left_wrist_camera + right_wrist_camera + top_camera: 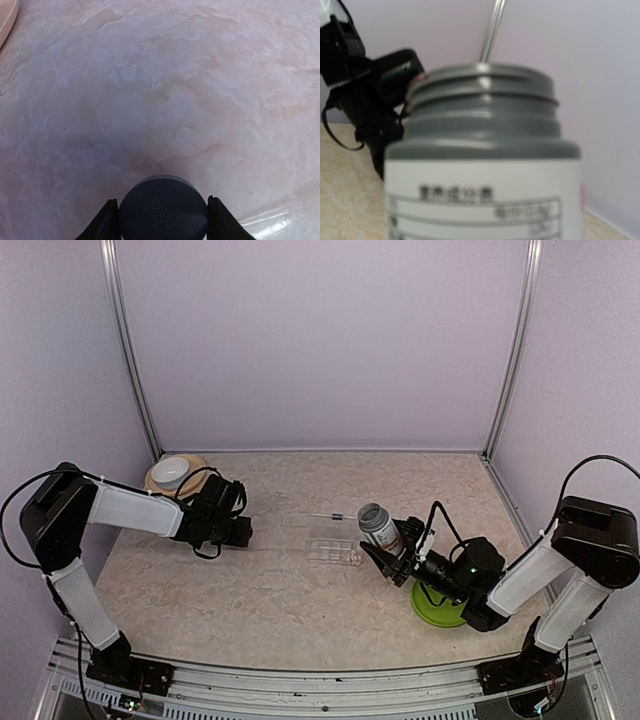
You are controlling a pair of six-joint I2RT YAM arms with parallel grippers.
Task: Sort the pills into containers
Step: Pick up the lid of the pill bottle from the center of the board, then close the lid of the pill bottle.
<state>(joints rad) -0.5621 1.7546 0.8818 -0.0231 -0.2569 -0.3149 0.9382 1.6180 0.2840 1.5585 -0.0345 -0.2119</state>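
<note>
The left end effector (pixel 243 531) was closed on a dark round cap (pixel 163 207) over the counter (pixel 280 605). The right end effector (pixel 395 558) gripped a grey bottle (pixel 378 527) (threaded neck bare, body tilted). The clear compartment box (pixel 335 551) lay flat on the counter between both end effectors, just beside the bottle.

The marbled beige desk (pixel 250 600) carries 1 clear container (pixel 335 551) at centre, 1 thin rod (pixel 322 516) just above it, a tan plate (pixel 199 466) with a white bowl (pixel 172 471) upper left, and a green dish (pixel 435 612) lower right.
</note>
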